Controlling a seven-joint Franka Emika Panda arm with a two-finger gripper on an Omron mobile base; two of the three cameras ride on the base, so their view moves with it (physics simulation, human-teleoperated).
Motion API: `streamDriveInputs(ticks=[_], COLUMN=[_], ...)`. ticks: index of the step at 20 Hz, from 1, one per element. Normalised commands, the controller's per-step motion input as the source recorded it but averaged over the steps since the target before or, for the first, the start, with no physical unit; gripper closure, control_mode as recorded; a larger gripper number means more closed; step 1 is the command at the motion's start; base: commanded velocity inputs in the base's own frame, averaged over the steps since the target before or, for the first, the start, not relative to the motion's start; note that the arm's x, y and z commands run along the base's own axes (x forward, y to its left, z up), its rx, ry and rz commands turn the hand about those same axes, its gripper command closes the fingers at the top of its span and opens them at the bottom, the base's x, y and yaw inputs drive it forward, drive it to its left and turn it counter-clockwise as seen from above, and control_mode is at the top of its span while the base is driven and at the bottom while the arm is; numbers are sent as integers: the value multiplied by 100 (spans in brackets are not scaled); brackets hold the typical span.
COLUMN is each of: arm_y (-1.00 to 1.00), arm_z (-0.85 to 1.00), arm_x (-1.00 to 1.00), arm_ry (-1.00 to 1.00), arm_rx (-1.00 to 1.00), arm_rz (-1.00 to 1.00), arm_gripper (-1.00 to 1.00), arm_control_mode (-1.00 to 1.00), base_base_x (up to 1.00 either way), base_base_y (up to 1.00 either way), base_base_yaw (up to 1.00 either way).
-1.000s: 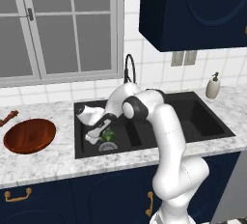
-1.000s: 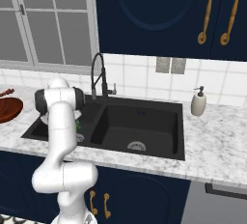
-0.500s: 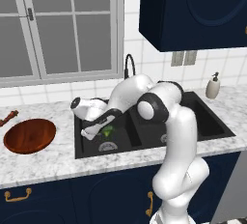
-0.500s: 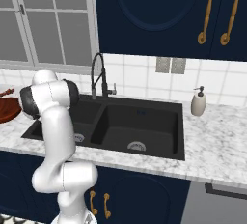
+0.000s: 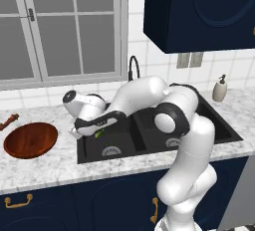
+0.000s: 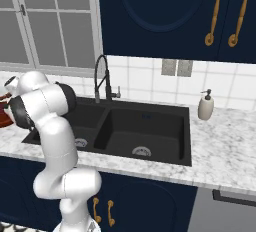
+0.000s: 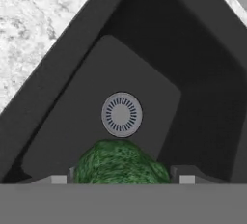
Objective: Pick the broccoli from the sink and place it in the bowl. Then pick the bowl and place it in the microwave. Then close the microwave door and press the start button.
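**Broccoli in the pincer over the left basin, bowl off to the left**

Landmark: the sink (image 5: 219,130). Going left to right in the left base view: the bowl (image 5: 30,140) sits on the counter left of the sink, near its left edge but apart from it, nothing in it. Next the gripper (image 5: 88,134), at the sink's left edge over the left basin, with a sliver of green just beside it. Then the arm, reaching leftward across the sink. Faucet (image 5: 133,68) behind the sink, soap bottle (image 5: 219,88) on the counter at its right.

Hand view: the broccoli (image 7: 118,165) sits between the two finger tips, which flank it on either side, with the left basin's drain (image 7: 121,114) beyond it. Jaws stand wide and look clamped on the broccoli, judged lifted clear of the basin floor; actual contact is hidden at the frame's bottom edge.

Key relation: the bowl lies to the gripper's left, past the sink rim. Next move is likely a carry left over the rim, then release above the bowl. The floret has no clear long axis.
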Motion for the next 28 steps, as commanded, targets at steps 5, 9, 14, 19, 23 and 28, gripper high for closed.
streamDriveInputs(ticks=[5, 9, 14, 19, 23, 28], arm_y=[96, 77, 73, 57, 35, 23], arm_z=[17, 22, 34, 51, 27, -15], arm_x=[-12, -5, 0, -2, -15, -10], arm_ry=[-23, -27, -19, -5, 0, 0], arm_rx=[21, 30, 34, 33, 26, 15], arm_rz=[0, 0, 0, -4, -6, -3], arm_gripper=[100, 100, 100, 100, 100, 100], arm_control_mode=[-100, -100, -100, -100, -100, -100], base_base_x=[0, 0, 0, 0, 0, 0], base_base_y=[0, 0, 0, 0, 0, 0], base_base_yaw=[0, 0, 0, 0, 0, 0])
